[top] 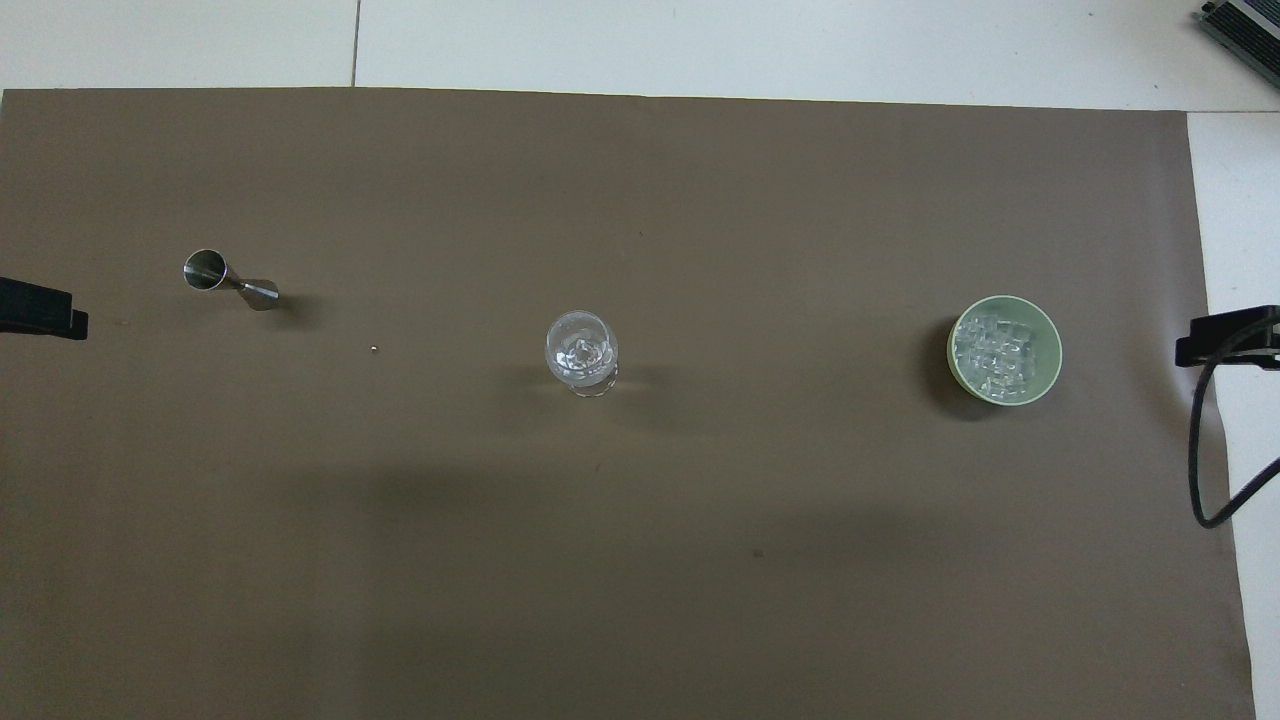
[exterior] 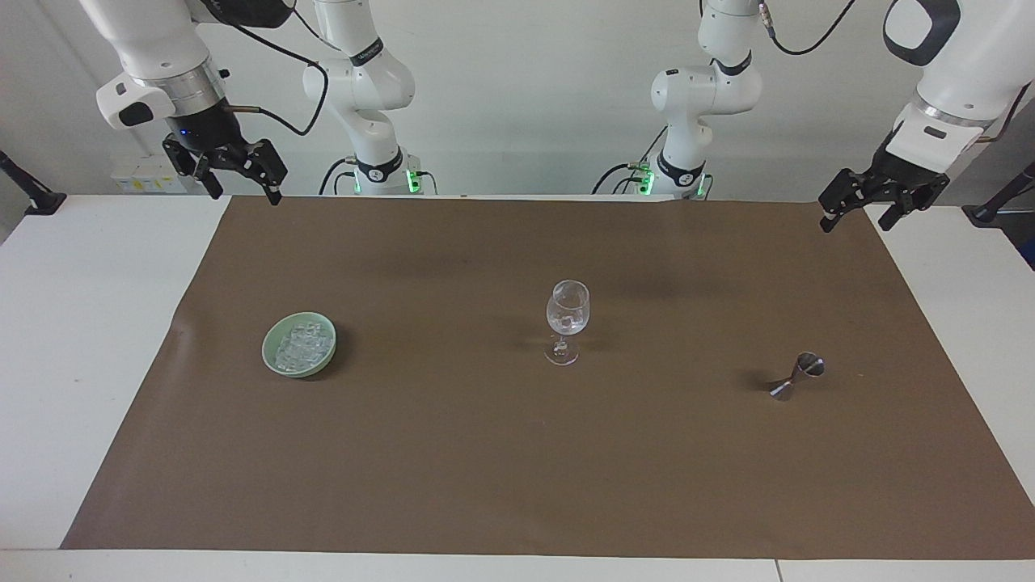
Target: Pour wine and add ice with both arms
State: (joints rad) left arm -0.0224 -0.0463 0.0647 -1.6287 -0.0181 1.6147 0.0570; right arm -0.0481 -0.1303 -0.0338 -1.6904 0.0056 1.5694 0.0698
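Taking the wine glass (exterior: 568, 321) at the middle of the brown mat (exterior: 517, 469) as the landmark, and reading across the facing view:

The right gripper (exterior: 239, 187) hangs in the air over the mat's corner at the right arm's end of the tabletop (exterior: 73, 323), well apart from the glass. Its fingers are spread and it holds nothing.

A pale green bowl (exterior: 270, 356) sits toward the right arm's end from the glass, a little farther from the robots than it. The ice (exterior: 301, 346) is heaped in this bowl.

The wine glass stands upright, with a few clear cubes in its bowl. Nothing stands between it and either gripper.

A metal jigger (exterior: 796, 377) stands upright toward the left arm's end from the glass, farther from the robots.

The left gripper (exterior: 857, 217) hangs over the mat's corner at the left arm's end, fingers apart and empty.
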